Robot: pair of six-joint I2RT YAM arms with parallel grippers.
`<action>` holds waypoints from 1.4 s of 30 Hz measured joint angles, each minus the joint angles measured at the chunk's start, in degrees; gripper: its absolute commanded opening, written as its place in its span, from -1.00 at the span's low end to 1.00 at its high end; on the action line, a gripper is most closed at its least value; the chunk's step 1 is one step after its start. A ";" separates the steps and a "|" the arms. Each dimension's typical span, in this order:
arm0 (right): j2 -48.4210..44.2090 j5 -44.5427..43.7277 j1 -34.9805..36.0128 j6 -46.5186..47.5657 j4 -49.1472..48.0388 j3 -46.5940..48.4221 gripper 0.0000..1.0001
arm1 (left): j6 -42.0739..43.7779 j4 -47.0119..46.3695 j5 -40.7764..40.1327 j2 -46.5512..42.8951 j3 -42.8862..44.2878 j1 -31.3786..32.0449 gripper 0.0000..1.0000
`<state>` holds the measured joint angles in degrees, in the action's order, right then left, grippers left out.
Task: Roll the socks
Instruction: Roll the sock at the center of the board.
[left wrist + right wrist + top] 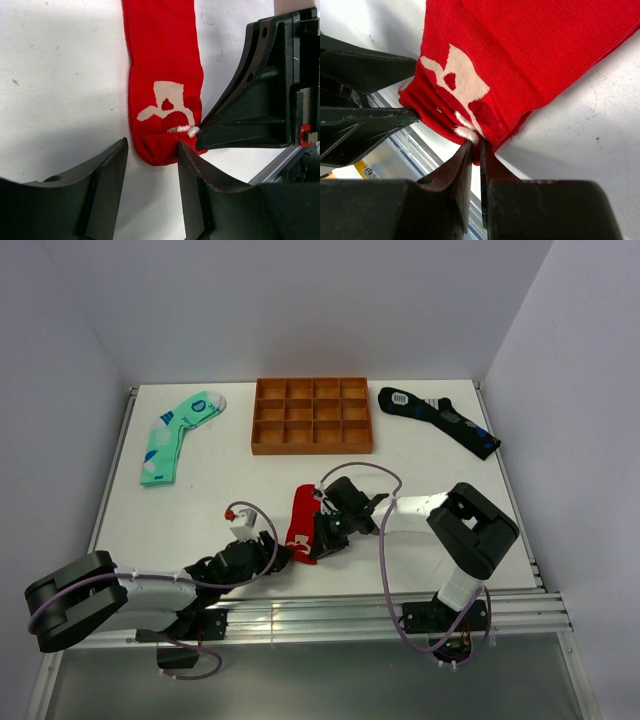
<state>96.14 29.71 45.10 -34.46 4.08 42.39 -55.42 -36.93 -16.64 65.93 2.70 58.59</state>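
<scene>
— Where is the red sock (303, 523) found?

— It is laid flat on the table (220, 490), in front of the wooden compartment tray (312, 449), on the side towards the arms' bases and well apart from the tray. A white mark (167, 100) is seen near the end farthest from the tray, where the fabric is doubled over a little.

— How is the right claw (475, 145) held?

— It is closed on the red sock. A fold of fabric at that far end is pinched between its jaws, which are brought almost together.

— And the left claw (152, 145)?

— It is kept open. The rounded end of the sock is framed between its two fingers, just beside the right claw. Whether the sock is touched by those fingers cannot be told.

— Where are the other socks placed?

— The mint-green patterned sock (178, 435) is laid to the left of the tray, and the black sock (438, 420) with blue patches to the right of it. Both are set apart from the tray, flat on the table.
</scene>
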 measured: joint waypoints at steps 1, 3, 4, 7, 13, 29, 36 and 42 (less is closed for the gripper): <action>0.00 0.02 0.00 0.00 -0.07 -0.02 -0.80 | -0.04 -0.42 0.00 0.46 0.11 0.00 -0.01; 0.00 0.11 -0.02 0.00 -0.13 -0.04 -0.80 | -0.39 -1.31 -0.09 1.57 0.28 0.00 -0.03; 0.00 0.13 -0.04 0.00 -0.17 -0.09 -0.80 | -0.68 -1.70 -0.17 2.03 0.37 0.00 -0.06; 0.00 0.15 -0.04 0.00 -0.20 -0.09 -0.80 | -1.33 -2.47 -0.24 3.02 0.46 0.00 -0.09; 0.00 0.33 -0.11 0.00 -0.44 -0.20 -0.80 | -2.21 -2.23 -0.59 3.30 0.55 0.00 -0.17; -0.04 0.44 -0.15 -0.04 -0.90 -0.46 -0.80 | -3.78 7.23 -0.76 5.49 6.67 0.00 -0.52; -1.20 -0.87 -0.11 -1.11 -0.90 -1.31 -0.55 | -3.96 14.95 -0.57 6.58 11.63 0.00 -0.99; -4.92 -5.33 0.94 -2.69 -1.53 -3.63 -0.22 | -4.17 20.04 0.26 7.04 14.56 0.00 -1.00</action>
<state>91.22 24.38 46.04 -37.15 2.55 38.76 -59.59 -16.88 -16.38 72.97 17.26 58.59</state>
